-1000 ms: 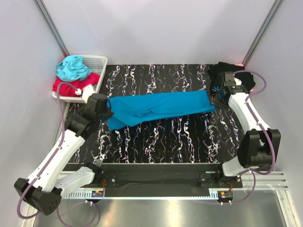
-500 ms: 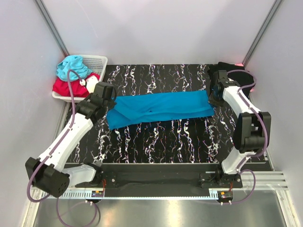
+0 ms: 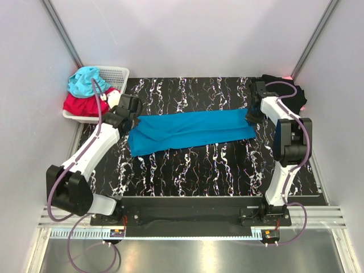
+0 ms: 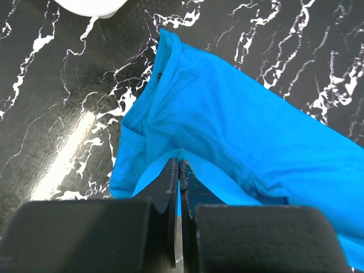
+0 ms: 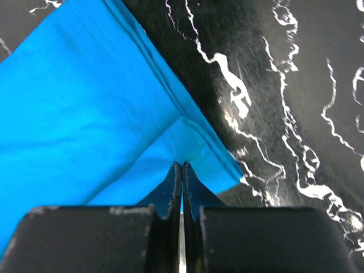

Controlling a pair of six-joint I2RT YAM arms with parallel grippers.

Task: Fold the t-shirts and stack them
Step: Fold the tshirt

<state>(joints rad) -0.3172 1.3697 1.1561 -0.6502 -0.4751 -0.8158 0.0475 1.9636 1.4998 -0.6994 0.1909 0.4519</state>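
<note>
A medium-blue t-shirt (image 3: 190,129) lies as a long folded band across the middle of the black marbled table (image 3: 193,170). My left gripper (image 3: 132,118) is shut on the band's left end, and the cloth tents up to the fingertips (image 4: 180,162) in the left wrist view. My right gripper (image 3: 250,116) is shut on the right end, pinching a corner of the blue t-shirt (image 5: 85,102) at its tips (image 5: 182,165). The black t-shirt (image 3: 287,88) sits bunched in the back right corner, partly behind the right arm.
A white basket (image 3: 116,73) at the back left holds a teal cloth (image 3: 86,79) and a red cloth (image 3: 79,105), close behind the left arm. Grey walls close in on both sides. The arm bases stand at the near edge.
Both arms have reached farther toward the back of the table while still pinching the shirt's ends. The blue band has stayed in about the same place, and its rumpled near edge now lies smoother.
</note>
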